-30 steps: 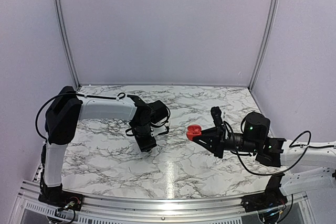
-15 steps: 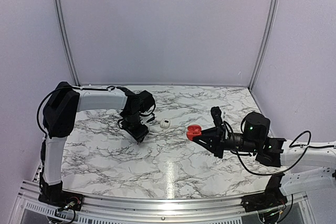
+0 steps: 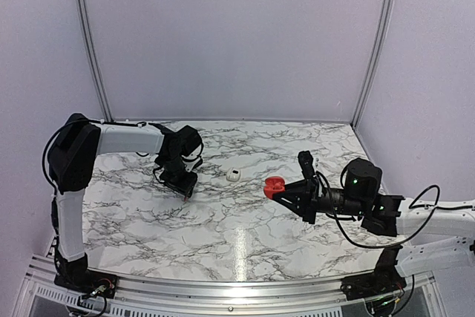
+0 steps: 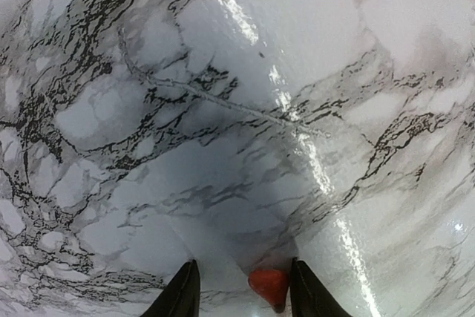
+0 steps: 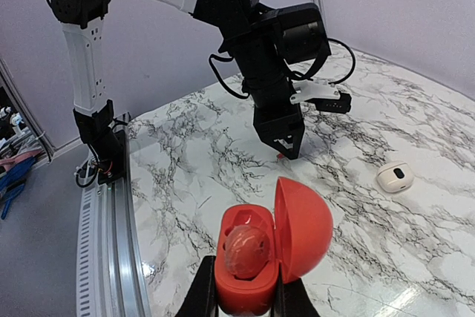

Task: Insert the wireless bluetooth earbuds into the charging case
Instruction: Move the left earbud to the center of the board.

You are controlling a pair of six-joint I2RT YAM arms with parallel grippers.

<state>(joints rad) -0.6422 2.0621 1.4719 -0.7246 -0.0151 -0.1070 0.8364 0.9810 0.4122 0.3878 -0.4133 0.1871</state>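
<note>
A tiny red earbud lies on the marble between my left gripper's spread fingers, close to the right finger. It also shows as a red speck under that gripper in the right wrist view. The left gripper is open, low over the table's left part. A white thing, a small pebble with a dark spot, lies alone mid-table, and shows in the right wrist view. My right gripper is shut on a red ball-like hinged shell, lid open, with a rounded red piece seated inside.
The marble table has white walls behind and at the sides. A metal rail runs along the near edge. The left arm reaches across the far side in the right wrist view.
My left arm has swung left and back, away from the white thing, which it had hidden a second ago. The right arm and red shell have not moved.
</note>
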